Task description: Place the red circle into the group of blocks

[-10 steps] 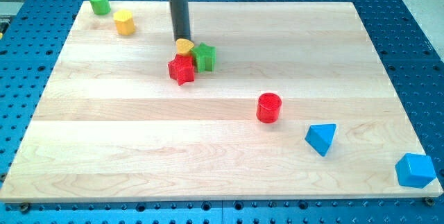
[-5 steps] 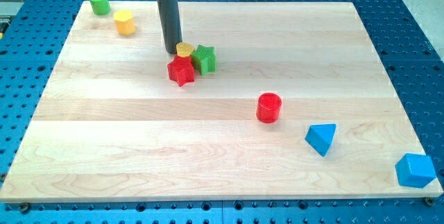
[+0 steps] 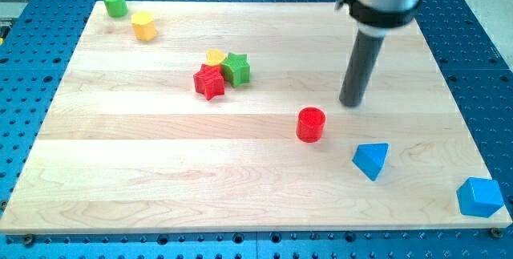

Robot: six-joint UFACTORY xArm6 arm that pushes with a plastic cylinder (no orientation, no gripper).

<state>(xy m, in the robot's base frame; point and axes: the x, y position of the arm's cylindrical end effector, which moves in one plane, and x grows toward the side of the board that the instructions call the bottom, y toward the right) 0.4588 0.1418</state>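
Note:
The red circle (image 3: pixel 311 123) stands on the wooden board, right of centre. My tip (image 3: pixel 350 103) is just to its upper right, a short gap away and not touching it. The group sits up and to the left: a red star (image 3: pixel 209 82), a green star (image 3: pixel 236 68) and a yellow heart (image 3: pixel 214 56) pressed together.
A green cylinder (image 3: pixel 115 3) and a yellow block (image 3: pixel 143 26) stand at the board's top left. A blue triangular block (image 3: pixel 370 160) lies below right of the red circle. A blue block (image 3: pixel 480 196) sits at the bottom right corner.
My tip has moved from beside the yellow heart far to the right and down, to just above right of the red circle. The yellow heart and green star have shifted slightly down; no other block has moved.

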